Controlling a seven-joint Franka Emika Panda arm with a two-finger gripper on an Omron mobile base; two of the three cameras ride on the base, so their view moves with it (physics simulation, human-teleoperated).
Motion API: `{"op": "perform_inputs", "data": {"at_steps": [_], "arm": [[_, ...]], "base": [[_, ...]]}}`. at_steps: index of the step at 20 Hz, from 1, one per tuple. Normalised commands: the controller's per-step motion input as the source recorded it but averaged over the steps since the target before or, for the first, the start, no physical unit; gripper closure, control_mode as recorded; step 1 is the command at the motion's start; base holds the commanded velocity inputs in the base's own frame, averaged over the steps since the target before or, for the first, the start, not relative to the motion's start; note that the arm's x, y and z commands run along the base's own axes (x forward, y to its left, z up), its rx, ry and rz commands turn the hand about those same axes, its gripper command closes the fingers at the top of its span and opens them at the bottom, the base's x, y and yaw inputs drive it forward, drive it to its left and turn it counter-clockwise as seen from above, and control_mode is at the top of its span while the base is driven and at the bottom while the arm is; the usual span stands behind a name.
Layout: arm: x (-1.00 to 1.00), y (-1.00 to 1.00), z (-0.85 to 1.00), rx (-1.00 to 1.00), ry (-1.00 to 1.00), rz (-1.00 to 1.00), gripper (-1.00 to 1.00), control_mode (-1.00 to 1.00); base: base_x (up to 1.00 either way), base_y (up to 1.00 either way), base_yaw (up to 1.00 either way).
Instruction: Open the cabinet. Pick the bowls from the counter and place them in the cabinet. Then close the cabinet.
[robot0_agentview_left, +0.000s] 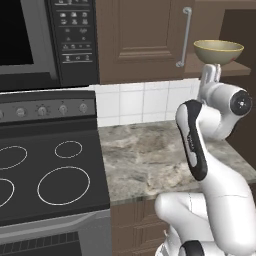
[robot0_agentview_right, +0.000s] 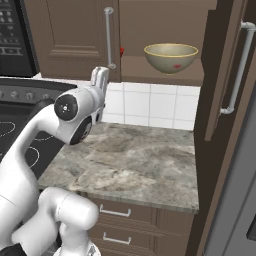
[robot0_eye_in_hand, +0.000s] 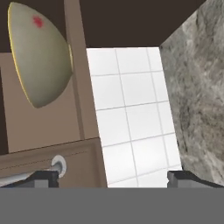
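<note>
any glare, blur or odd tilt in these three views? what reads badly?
Left base view: sharp, flat lighting, no glare; the arm hides part of the counter. Right base view: sharp; the open cabinet interior is dim, the tan bowl carries a small red spot. Hand view: rolled sideways, so the bowl looks tipped; the open gripper fingertips sit at the bottom.

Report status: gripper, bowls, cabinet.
Gripper open, empty, below the shelf. Beige bowl on cabinet shelf; something red behind the closed door's edge. Right cabinet door open; nothing in the way.
</note>
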Motion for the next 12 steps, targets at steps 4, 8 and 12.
{"op": "perform_inputs", "data": {"at_steps": [4, 8, 12], "arm": [[-0.38, -0.21, 0.00, 0.03, 0.00, -0.01, -1.00, -1.00], [-0.37, -0.41, 0.02, 0.07, 0.00, -0.02, -1.00, -1.00], [-0.38, -0.39, 0.02, 0.06, 0.00, -0.01, -1.00, -1.00]], "base": [[0.00, 0.00, 0.00], [0.00, 0.00, 0.00], [0.00, 0.00, 0.00]]}}
